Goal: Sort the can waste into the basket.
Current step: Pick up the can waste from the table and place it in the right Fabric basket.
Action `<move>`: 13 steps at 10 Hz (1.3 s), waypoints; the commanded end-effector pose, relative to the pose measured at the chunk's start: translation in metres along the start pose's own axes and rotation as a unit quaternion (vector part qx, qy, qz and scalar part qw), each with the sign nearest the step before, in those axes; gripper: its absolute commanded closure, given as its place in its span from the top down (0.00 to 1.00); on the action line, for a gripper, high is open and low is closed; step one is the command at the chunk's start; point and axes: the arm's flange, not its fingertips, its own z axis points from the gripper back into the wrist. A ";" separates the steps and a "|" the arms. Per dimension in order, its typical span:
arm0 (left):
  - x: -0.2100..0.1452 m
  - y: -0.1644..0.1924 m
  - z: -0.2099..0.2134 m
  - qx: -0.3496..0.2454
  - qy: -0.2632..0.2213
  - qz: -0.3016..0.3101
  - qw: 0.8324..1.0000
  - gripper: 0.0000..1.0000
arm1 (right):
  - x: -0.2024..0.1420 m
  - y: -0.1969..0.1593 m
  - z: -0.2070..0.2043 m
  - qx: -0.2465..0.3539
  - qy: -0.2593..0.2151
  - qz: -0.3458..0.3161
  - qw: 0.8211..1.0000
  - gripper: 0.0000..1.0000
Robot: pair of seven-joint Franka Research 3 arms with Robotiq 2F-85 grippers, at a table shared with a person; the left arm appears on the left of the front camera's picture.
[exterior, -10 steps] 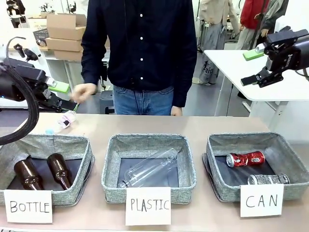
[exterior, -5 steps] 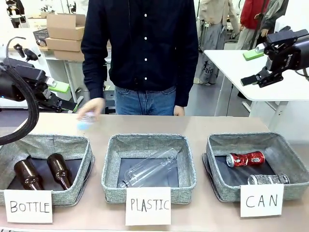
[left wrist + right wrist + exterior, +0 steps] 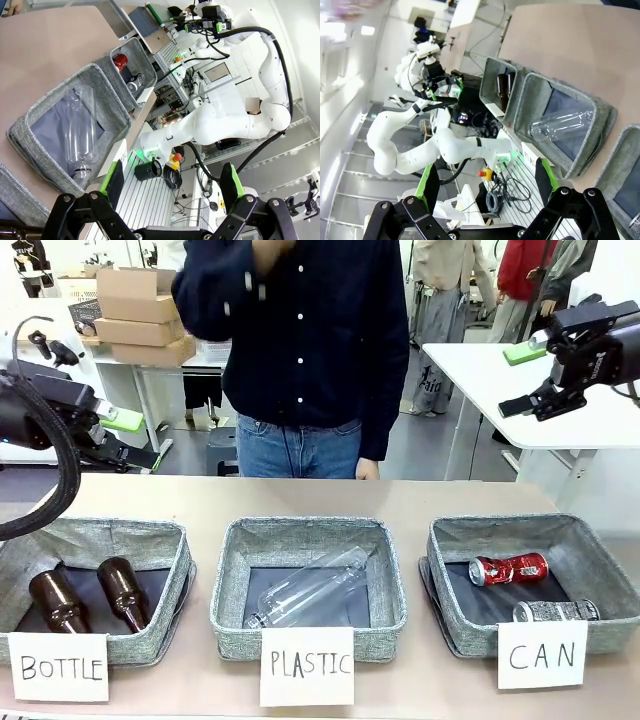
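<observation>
- The silver can point(image 3: 556, 611) is partly hidden by the CAN card point(image 3: 541, 653).
- Two cans are counted in the basket point(image 3: 447, 585) at the tabletop's right edge, one red can point(image 3: 508, 568).
- Both the left gripper point(image 3: 170, 192) and right gripper point(image 3: 485, 187) are spread wide, holding nothing.

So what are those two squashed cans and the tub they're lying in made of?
The red can and the silver-grey can look like thin shiny metal, dented and glinting. The CAN basket looks like soft woven grey fabric, matte and slightly slumped.

White-cased arms point(image 3: 250, 115) trail black cables point(image 3: 55, 480); black jaws carry green pads point(image 3: 428, 185).
</observation>
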 end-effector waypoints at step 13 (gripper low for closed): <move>0.000 -0.001 0.003 -0.001 0.004 -0.007 1.000 1.00 | 0.001 0.002 0.004 0.000 0.005 0.010 1.000 1.00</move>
